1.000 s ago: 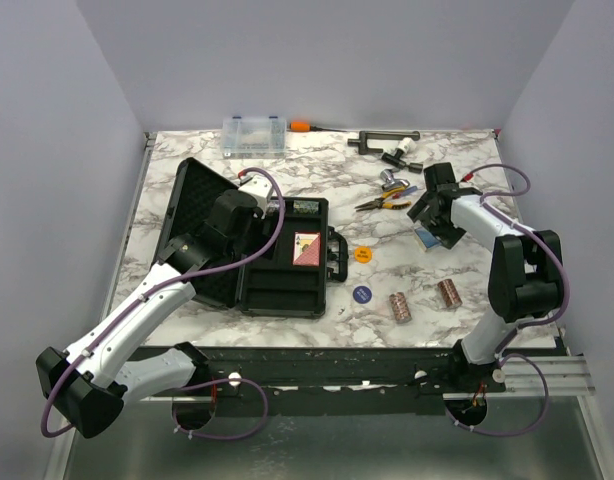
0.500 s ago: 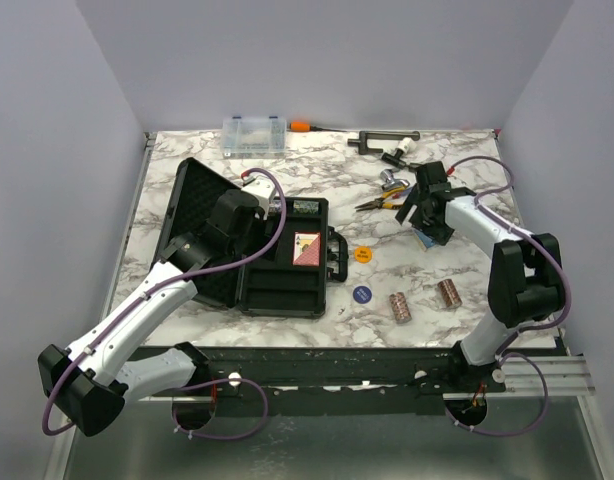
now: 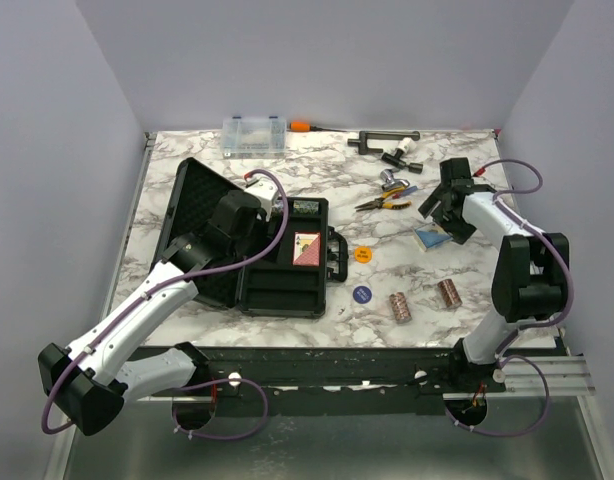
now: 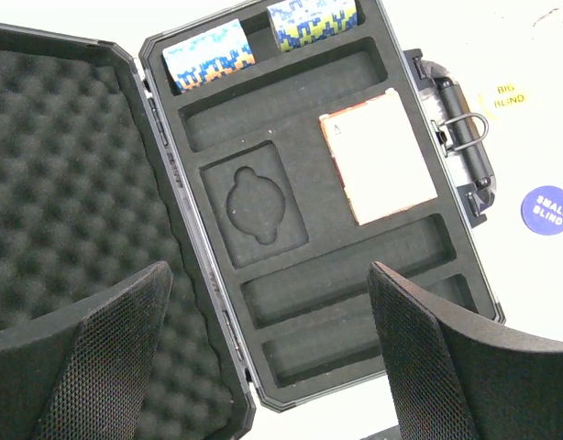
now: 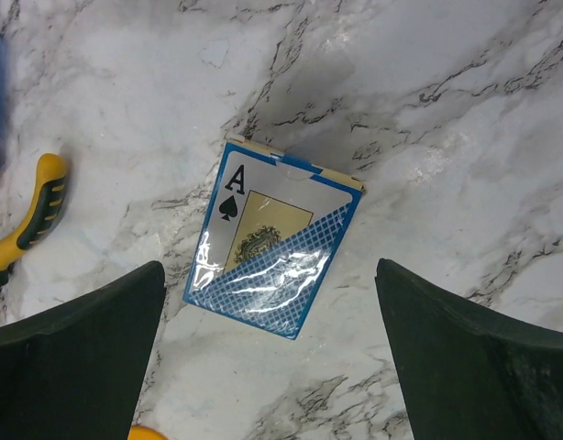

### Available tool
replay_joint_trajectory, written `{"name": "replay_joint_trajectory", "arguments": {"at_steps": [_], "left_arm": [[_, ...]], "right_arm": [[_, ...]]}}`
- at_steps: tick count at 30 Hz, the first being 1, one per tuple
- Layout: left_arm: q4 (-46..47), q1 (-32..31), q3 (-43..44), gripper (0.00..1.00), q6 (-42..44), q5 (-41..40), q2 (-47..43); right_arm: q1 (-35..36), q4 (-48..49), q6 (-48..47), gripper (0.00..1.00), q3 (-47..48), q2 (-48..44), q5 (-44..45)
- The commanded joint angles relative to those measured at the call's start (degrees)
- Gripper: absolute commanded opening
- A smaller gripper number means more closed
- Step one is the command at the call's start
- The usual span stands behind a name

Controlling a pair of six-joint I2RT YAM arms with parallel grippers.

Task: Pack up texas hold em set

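Observation:
The black foam-lined case lies open at the left. It holds a red card deck and two blue-yellow chip rolls at its far end. My left gripper hovers over the case, open and empty; in the left wrist view the foam slots lie below it. The blue card deck lies on the table just below my right gripper, which is open and above it. The deck lies face up. An orange disc, a blue disc and two brownish chip rolls lie on the table.
Yellow-handled pliers and other tools lie behind the right gripper; a pliers handle shows in the right wrist view. A clear organiser box and a black tool stand along the back edge.
My right gripper swung left, then back to the right and away, staying open. The blue deck stays on the table. The left arm has not moved.

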Motion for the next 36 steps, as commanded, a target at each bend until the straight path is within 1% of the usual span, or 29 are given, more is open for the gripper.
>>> {"name": "replay_joint_trajectory", "arguments": {"at_steps": [1,3,8,22,27,29,31,33,36], "left_arm": [[-1.4,-0.9,0.7,0.87,0.3,0.6,0.1],[-1.6,-1.2,0.6,0.87,0.4,-0.2,0.1],[-1.6,-2.3,0.4,0.86,0.4,-0.5,1.0],[-1.8,-3.3,0.6,0.86,0.9,-1.0,1.3],[-1.8,-3.3,0.6,0.86,0.8,-0.6,1.5],[-1.8,-3.3,0.6,0.86,0.8,-0.7,1.5],[-1.9,-3.4,0.6,0.86,0.9,-0.8,1.5],[-1.9,-3.4,0.7,0.86,0.9,-0.8,1.6],[-1.9,-3.3,0.7,0.86,0.9,-0.8,1.6]], "right_arm": [[-0.7,1.6,2.1,1.0,0.9,3.2,-2.8],[-0.9,2.0,2.7,1.0,1.3,4.7,-4.2],[-1.0,3.4,4.2,1.0,1.8,6.4,-4.5],[-1.9,2.7,6.3,1.0,1.7,8.9,0.7],[-1.9,3.7,6.1,1.0,1.2,9.6,0.6],[-1.9,3.9,5.6,0.96,1.2,9.7,1.0],[-1.9,4.4,4.5,0.87,1.0,9.6,1.0],[-1.9,4.9,3.0,0.81,0.9,9.5,0.0],[-1.9,5.1,1.2,0.77,0.8,9.3,-1.4]]}}
